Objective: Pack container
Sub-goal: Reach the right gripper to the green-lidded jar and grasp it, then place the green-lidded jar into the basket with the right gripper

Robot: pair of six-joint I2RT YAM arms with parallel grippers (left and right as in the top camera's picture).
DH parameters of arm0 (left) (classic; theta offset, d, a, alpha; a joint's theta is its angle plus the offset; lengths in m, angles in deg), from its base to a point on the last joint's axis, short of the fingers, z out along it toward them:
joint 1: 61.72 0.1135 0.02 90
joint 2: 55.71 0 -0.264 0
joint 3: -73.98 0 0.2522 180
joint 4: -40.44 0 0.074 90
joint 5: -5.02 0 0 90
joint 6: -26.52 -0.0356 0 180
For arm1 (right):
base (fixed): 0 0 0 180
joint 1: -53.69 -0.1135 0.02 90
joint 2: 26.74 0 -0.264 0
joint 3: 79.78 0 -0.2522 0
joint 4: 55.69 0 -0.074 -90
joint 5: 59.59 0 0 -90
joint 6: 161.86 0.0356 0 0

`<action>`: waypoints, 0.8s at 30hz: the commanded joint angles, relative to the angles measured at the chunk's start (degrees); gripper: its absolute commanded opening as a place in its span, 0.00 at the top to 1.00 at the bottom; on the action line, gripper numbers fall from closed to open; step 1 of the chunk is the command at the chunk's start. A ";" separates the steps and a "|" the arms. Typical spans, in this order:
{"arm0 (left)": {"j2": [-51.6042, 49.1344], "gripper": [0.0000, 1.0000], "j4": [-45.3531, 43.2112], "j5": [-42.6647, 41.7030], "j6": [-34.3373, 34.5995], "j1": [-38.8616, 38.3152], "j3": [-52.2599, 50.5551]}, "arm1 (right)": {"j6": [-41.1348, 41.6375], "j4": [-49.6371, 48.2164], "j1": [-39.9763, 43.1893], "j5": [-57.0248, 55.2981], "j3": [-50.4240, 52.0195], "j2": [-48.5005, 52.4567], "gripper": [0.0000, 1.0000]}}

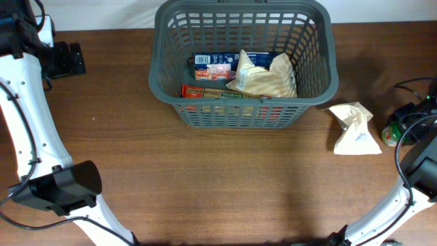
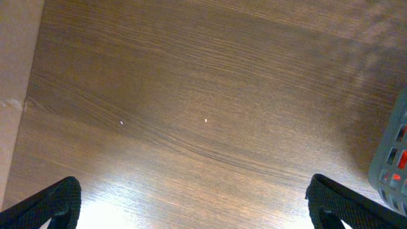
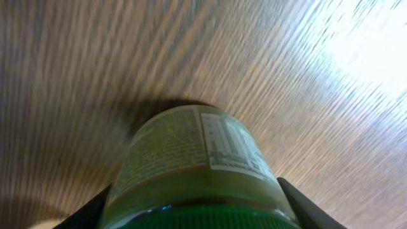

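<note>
Overhead: basket [image 1: 239,113], dark grey with slotted walls, stands at 12 o'clock on the wooden table [image 1: 225,178], near the far edge. Three things lie inside:
- a blue-and-white carton [image 1: 213,67], flat on the base toward 10 o'clock
- a red box [image 1: 205,91] along the near wall at 7 o'clock
- a crumpled tan paper bag [image 1: 266,76] filling the 3 o'clock half, overlapping the carton's end

Outside, at 4 o'clock from the basket and apart from it, a white bag [image 1: 355,126] lies on the wood. Just beyond that, at the table's 3 o'clock edge, is a green-lidded jar [image 1: 390,133].

Left gripper [image 2: 197,207]: jaws spread wide and holding nothing, with bare wood between them. A corner of the basket shows at 4 o'clock in its view.

Right gripper [image 3: 194,210]: the fingers [image 3: 89,213] press either side of the jar just below the lid. Its label is sharp, while the table behind is streaked with blur.
</note>
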 commanded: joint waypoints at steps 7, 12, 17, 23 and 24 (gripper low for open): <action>-0.50 0.01 0.07 -0.17 0.76 0.09 -0.37 | -1.01 4.48 -1.79 7.04 -9.90 -13.68 0.96; -0.50 0.01 0.07 -0.17 0.76 0.09 -0.37 | -7.41 7.52 -11.50 12.52 -26.73 -27.41 0.96; -0.50 0.01 0.07 -0.17 0.76 0.09 -0.37 | -12.85 7.34 -38.16 7.26 -35.15 -34.51 0.96; -0.50 0.01 0.07 -0.17 0.76 0.09 -0.37 | -12.83 7.23 -55.30 -2.86 -29.07 -27.69 0.96; -0.50 0.01 0.07 -0.17 0.76 0.09 -0.37 | -12.81 7.10 -56.50 -2.47 -27.32 -25.05 0.96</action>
